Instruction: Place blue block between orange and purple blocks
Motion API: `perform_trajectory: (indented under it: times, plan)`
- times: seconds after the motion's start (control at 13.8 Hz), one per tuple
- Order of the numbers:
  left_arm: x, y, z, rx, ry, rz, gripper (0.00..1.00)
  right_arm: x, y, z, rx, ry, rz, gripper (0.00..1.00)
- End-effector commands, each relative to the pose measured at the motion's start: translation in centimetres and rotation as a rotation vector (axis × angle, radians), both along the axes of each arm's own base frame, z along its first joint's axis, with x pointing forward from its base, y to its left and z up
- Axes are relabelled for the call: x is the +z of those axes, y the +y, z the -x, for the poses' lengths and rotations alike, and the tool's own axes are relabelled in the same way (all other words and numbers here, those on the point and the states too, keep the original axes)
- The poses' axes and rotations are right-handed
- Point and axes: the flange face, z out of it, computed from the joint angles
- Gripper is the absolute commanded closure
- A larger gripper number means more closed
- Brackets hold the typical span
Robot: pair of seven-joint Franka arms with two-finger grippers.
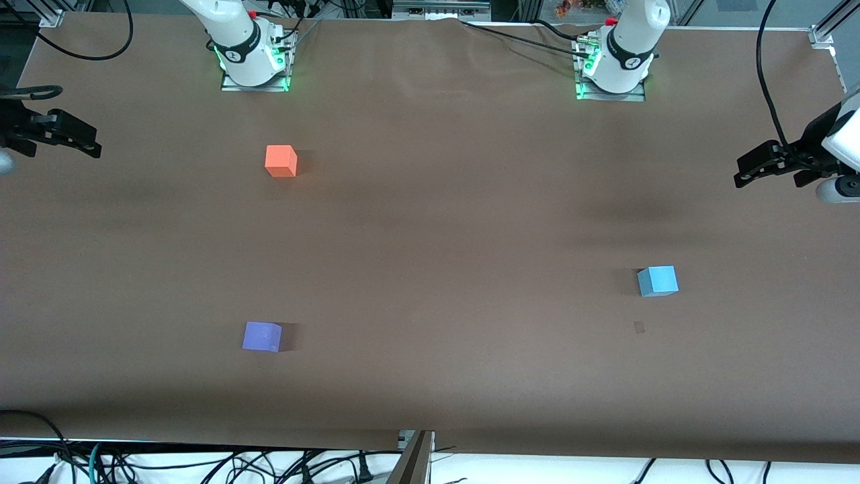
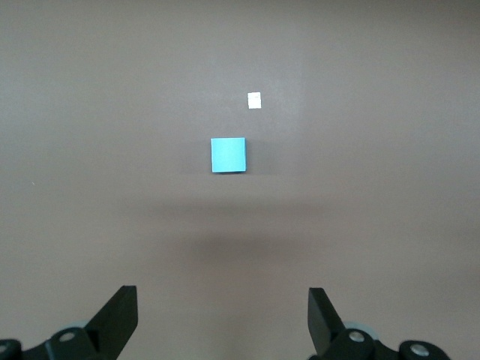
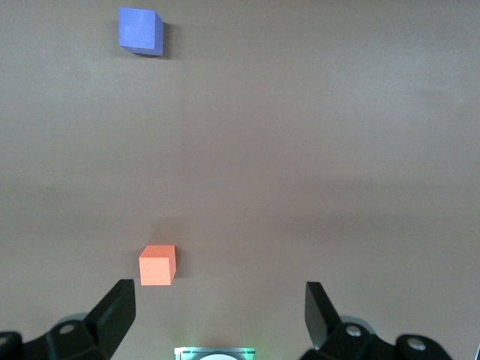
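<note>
Blue block placement has not begun, judging by how everything lies. Going across the front view from the right arm's end: the right hand [image 1: 91,149] hangs in the air over the edge of the brown paper-covered table [image 1: 430,222], its fingers spread apart and holding nothing, and this arm waits. Next come the small matte orange-red cube [image 1: 281,161], lying close to the right arm's base, and the small matte violet-purple cube [image 1: 262,336], nearer the front camera than the orange one, with a stretch of bare table between them; that gap is where the task wants the third cube. Well apart from both, toward the left arm's end, the small light sky-blue matte cube [image 1: 658,281] sits flat on the table, untouched, with a tiny pale mark [image 2: 254,100] just beside it. Last, the left hand [image 1: 746,176] hovers over the table's edge, fingers released and empty. Still to do, I judge: reach, grasp the blue cube, carry it across, set it down between the other two.
</note>
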Motion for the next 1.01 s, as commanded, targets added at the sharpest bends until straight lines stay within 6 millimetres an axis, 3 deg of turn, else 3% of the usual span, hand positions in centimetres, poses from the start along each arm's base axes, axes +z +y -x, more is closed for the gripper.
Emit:
perform_trajectory:
  times: [0.0,0.94]
  plan:
    - [0.41,-0.01,-0.07,-0.014,0.009,-0.018,0.00,0.16,0.10,0.11,0.020,-0.009,-0.004,0.00]
    - [-0.26,0.16,-0.13,-0.014,0.021,-0.018,0.00,0.10,-0.07,0.11,0.015,-0.007,-0.004,0.00]
